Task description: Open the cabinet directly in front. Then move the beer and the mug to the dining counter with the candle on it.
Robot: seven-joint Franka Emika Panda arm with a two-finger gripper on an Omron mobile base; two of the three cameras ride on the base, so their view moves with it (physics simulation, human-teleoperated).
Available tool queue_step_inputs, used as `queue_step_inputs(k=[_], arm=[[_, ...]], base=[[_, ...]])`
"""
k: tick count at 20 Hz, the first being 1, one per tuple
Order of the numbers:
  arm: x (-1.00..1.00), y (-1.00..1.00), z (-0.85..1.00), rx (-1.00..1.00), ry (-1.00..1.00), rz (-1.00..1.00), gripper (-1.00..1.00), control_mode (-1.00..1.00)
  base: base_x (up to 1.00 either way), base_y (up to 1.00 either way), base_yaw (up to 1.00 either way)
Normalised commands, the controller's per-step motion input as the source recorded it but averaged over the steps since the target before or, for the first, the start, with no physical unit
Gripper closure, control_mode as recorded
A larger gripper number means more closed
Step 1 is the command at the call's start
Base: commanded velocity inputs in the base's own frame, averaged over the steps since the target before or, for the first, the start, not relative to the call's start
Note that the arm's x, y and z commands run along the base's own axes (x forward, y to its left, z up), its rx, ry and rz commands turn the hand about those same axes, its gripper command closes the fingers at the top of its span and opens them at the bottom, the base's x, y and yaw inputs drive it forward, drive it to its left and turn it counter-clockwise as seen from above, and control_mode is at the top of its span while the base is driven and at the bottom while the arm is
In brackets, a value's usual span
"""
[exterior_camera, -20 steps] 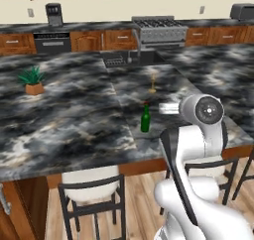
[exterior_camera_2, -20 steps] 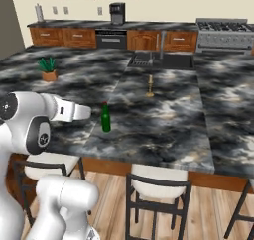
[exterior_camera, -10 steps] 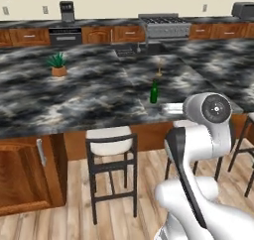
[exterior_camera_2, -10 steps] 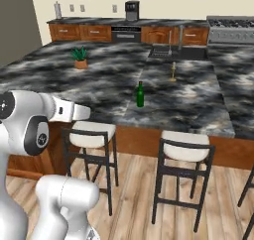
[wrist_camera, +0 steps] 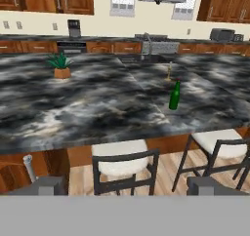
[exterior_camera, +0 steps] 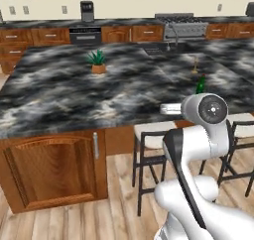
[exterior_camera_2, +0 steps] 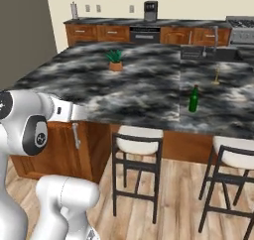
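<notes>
The end effector (wrist_camera: 126,186) hung with its tips spread wide and nothing between them, low before the stools. The beer (wrist_camera: 174,95) stood upright on the worktop (wrist_camera: 97,108), ahead of the end effector and slightly to the right, with the candle (wrist_camera: 169,71) just beyond it. Glass of that sort is likely smooth, hard and breakable — top-heavy if taken by the neck — so the straight body below the shoulder looked the safest hold.
</notes>
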Motion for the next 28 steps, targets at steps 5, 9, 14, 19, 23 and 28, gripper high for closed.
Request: queue_step_inputs(k=[5, 9, 14, 19, 23, 28], arm=[[0.00, 0.00, 0.00, 0.00, 0.00, 0.00, -1.00, 1.00], [0.00, 0.00, 0.00, 0.00, 0.00, 0.00, -1.00, 1.00], [0.00, 0.00, 0.00, 0.00, 0.00, 0.00, -1.00, 1.00], [0.00, 0.00, 0.00, 0.00, 0.00, 0.00, -1.00, 1.00], [0.00, 0.00, 0.00, 0.00, 0.00, 0.00, -1.00, 1.00], [0.00, 0.00, 0.00, 0.00, 0.00, 0.00, -1.00, 1.00]], base=[[0.02, 1.00, 0.00], [0.07, 1.00, 0.00], [0.00, 1.00, 0.00], [0.03, 1.00, 0.00], [0.41, 1.00, 0.00], [0.50, 1.00, 0.00]])
